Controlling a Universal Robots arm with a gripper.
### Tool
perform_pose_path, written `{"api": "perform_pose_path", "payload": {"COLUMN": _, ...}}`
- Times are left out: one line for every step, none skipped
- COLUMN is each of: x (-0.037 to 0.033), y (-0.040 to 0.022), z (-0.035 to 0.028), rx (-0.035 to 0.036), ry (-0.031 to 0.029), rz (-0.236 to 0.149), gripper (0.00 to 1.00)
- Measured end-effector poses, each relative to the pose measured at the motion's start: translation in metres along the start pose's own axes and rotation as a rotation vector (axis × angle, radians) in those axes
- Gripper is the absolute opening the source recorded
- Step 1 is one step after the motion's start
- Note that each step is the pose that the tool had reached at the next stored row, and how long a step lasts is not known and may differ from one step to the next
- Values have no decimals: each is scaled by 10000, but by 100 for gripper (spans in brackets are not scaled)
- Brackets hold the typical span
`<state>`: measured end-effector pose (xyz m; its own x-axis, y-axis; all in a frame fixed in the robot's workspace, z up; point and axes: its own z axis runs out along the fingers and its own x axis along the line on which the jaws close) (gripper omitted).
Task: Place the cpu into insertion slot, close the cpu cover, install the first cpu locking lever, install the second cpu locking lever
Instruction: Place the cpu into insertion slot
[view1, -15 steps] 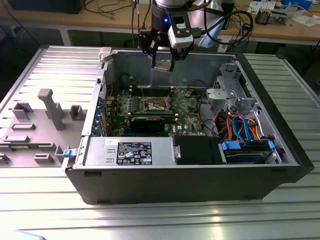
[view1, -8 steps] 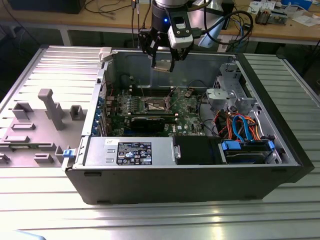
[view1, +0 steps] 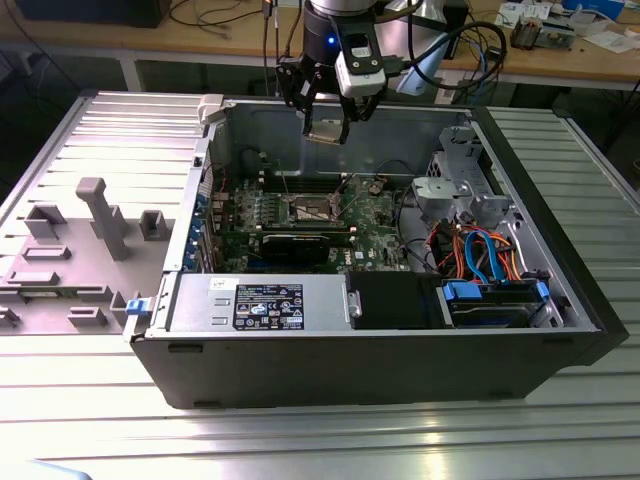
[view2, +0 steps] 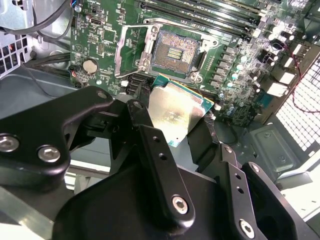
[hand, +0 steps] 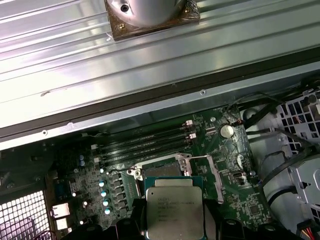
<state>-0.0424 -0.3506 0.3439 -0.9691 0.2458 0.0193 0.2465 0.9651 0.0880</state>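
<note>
The hand (view1: 326, 122) holds the cpu (view1: 325, 132) high above the open computer case (view1: 350, 365).

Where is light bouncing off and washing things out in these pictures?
Exterior view: the table glares white on its nearest ridges. First wrist view: that ribbed table washes out bright. Second wrist view: the cpu in the gripper shows a soft warm sheen.

The cpu (hand: 174, 207) is running off the picture's edge in the first wrist view and is covering most of the insertion slot (hand: 161, 170) behind it (just a strip is peeking out). In the second wrist view, the gripper's fingers (view2: 136, 111) are hiding the cpu's two flanks.
</note>
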Motion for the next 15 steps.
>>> {"api": "perform_pose_path", "payload": {"x": 0, "y": 0, "z": 0, "rx": 0, "ry": -1, "rz": 13, "gripper": 55}}
{"api": "perform_pose_path", "payload": {"x": 0, "y": 0, "z": 0, "rx": -1, "ry": -2, "rz": 22, "gripper": 55}}
{"api": "perform_pose_path", "payload": {"x": 0, "y": 0, "z": 0, "rx": -1, "ry": -2, "rz": 28, "gripper": 55}}
{"api": "perform_pose_path", "payload": {"x": 0, "y": 0, "z": 0, "rx": -1, "ry": -3, "rz": 34, "gripper": 55}}
{"api": "perform_pose_path", "payload": {"x": 0, "y": 0, "z": 0, "rx": -1, "ry": -4, "rz": 39, "gripper": 55}}
{"api": "perform_pose_path", "payload": {"x": 0, "y": 0, "z": 0, "rx": -1, "ry": -4, "rz": 49, "gripper": 55}}
{"api": "perform_pose_path", "payload": {"x": 0, "y": 0, "z": 0, "rx": -2, "ry": -6, "rz": 63, "gripper": 55}}
{"api": "perform_pose_path", "payload": {"x": 0, "y": 0, "z": 0, "rx": -2, "ry": -7, "rz": 70, "gripper": 55}}
{"api": "perform_pose_path", "payload": {"x": 0, "y": 0, "z": 0, "rx": -2, "ry": -7, "rz": 76, "gripper": 55}}
{"api": "perform_pose_path", "payload": {"x": 0, "y": 0, "z": 0, "rx": -1, "ry": -8, "rz": 88, "gripper": 55}}
{"api": "perform_pose_path", "payload": {"x": 0, "y": 0, "z": 0, "rx": -2, "ry": -9, "rz": 97, "gripper": 55}}
{"api": "perform_pose_path", "payload": {"x": 0, "y": 0, "z": 0, "rx": -2, "ry": -10, "rz": 111, "gripper": 55}}
{"api": "perform_pose_path", "payload": {"x": 0, "y": 0, "z": 0, "rx": -2, "ry": -11, "rz": 118, "gripper": 55}}
{"api": "perform_pose_path", "payload": {"x": 0, "y": 0, "z": 0, "rx": -3, "ry": -11, "rz": 123, "gripper": 55}}
{"api": "perform_pose_path", "payload": {"x": 0, "y": 0, "z": 0, "rx": -3, "ry": -12, "rz": 130, "gripper": 55}}
